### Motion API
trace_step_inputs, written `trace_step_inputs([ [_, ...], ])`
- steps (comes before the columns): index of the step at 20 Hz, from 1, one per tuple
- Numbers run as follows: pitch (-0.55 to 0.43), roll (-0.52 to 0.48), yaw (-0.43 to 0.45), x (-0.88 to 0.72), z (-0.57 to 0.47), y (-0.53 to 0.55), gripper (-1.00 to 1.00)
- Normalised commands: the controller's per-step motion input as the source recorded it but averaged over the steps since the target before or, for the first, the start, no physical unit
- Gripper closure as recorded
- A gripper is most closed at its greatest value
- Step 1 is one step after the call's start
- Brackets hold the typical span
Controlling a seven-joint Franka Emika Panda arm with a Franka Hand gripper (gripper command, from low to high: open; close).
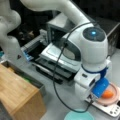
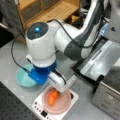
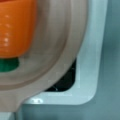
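An orange plastic carrot (image 3: 16, 27) with a green stalk end fills the wrist view's upper left, lying in a shallow pink round pan (image 3: 62, 45) set on a white flat induction cooker.

In a front view, a wooden shelf unit (image 1: 17, 92) stands at bottom left, a silver toaster oven (image 1: 56, 42) with its door down behind, and a teal bowl (image 1: 78, 116) on the grey table (image 1: 55, 105). The gripper is in view above the carrot; I cannot tell how the jaws stand.

In a front view, the gripper (image 2: 58, 92) hangs above the carrot (image 2: 52, 98) in the pan.
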Motion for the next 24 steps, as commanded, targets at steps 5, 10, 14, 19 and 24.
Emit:
trace_step_inputs([
  [5, 0.043, 0.195, 0.228, 0.02, -0.02, -0.52, -1.00],
  [10, 0.069, 0.231, 0.145, 0.22, 0.00, -0.49, -1.00],
  [14, 0.118, 0.232, 0.098, 0.39, 0.05, -0.44, -1.00],
  [19, 0.135, 0.222, 0.075, 0.50, 0.06, -0.35, -1.00],
  [24, 0.136, 0.277, 0.102, 0.51, 0.04, -0.28, -1.00],
])
